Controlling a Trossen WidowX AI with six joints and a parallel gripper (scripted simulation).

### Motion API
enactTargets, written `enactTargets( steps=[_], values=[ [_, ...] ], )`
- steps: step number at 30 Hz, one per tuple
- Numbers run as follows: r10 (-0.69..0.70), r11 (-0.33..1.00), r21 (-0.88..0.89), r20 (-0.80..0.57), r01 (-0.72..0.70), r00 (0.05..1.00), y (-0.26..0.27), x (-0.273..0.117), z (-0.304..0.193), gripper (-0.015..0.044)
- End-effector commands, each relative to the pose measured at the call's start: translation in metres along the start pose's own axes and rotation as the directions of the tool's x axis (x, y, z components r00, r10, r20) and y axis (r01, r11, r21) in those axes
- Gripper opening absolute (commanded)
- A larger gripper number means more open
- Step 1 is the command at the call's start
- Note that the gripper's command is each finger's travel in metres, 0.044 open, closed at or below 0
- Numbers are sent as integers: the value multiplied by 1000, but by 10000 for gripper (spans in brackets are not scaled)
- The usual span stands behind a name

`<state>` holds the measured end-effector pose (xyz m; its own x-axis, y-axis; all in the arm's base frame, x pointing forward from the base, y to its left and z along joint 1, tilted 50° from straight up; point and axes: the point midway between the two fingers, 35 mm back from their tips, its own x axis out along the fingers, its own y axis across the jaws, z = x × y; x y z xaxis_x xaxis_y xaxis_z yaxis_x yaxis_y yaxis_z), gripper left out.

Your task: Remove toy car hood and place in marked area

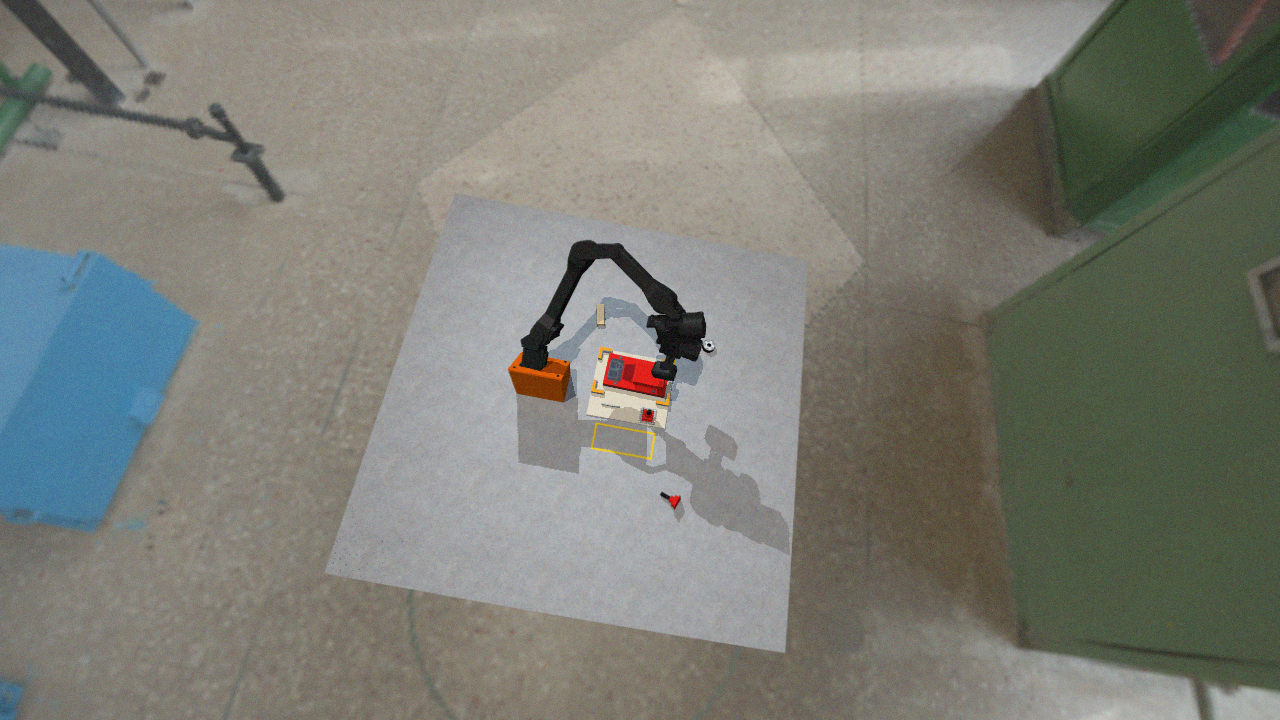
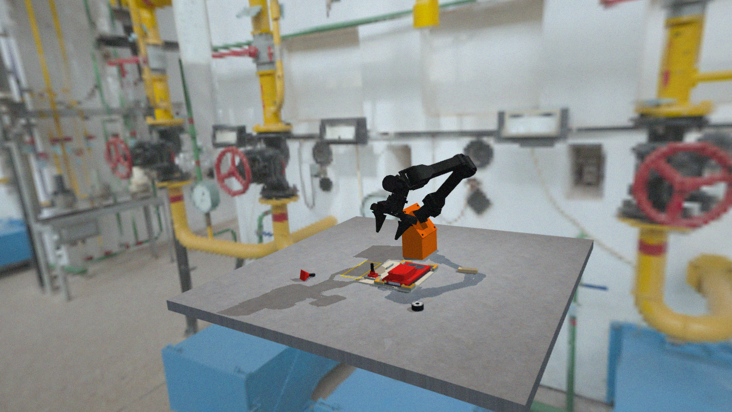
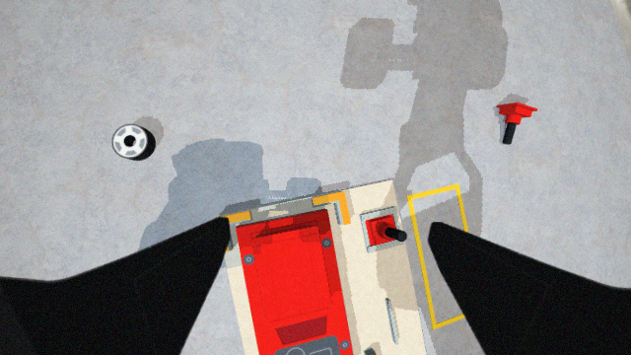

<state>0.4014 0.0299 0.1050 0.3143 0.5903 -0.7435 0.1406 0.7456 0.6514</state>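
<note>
The red toy car [image 1: 632, 375] [image 2: 409, 278] lies on a cream plate [image 3: 364, 281] with orange corner brackets. Its raised, smooth red panel [image 3: 291, 271], which looks like the hood, sits on the car; its seams are hard to tell. The marked area is a yellow outline [image 1: 622, 454] [image 2: 353, 269] [image 3: 422, 262] on the table beside the plate, with nothing in its visible part. My gripper [image 2: 387, 235] [image 3: 330, 229] is open and empty, pointing down high above the car and plate. In the wrist view its right finger hides part of the outline.
A red knob with a black stem [image 1: 648, 414] [image 2: 373, 274] stands on the plate near the outline. A similar knob [image 1: 674, 500] [image 2: 303, 274] [image 3: 514, 111] lies on the table. A wheel [image 1: 708, 344] [image 2: 417, 306] [image 3: 130, 141] and a wooden block [image 1: 600, 315] [image 2: 468, 269] lie elsewhere.
</note>
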Motion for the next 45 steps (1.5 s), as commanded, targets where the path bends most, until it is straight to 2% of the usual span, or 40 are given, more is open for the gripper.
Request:
enactTargets(
  steps=[1, 5, 7, 45],
  values=[
    [60, 994, -75, -192, -76, 979, 1, 36, -40, 440],
    [126, 974, -131, -354, -183, 927, 5, 62, -77, 440],
    [137, 970, -137, -376, -201, 916, 10, 63, -86, 440],
    [137, 970, -137, -379, -202, 915, 15, 85, -96, 440]
  ],
)
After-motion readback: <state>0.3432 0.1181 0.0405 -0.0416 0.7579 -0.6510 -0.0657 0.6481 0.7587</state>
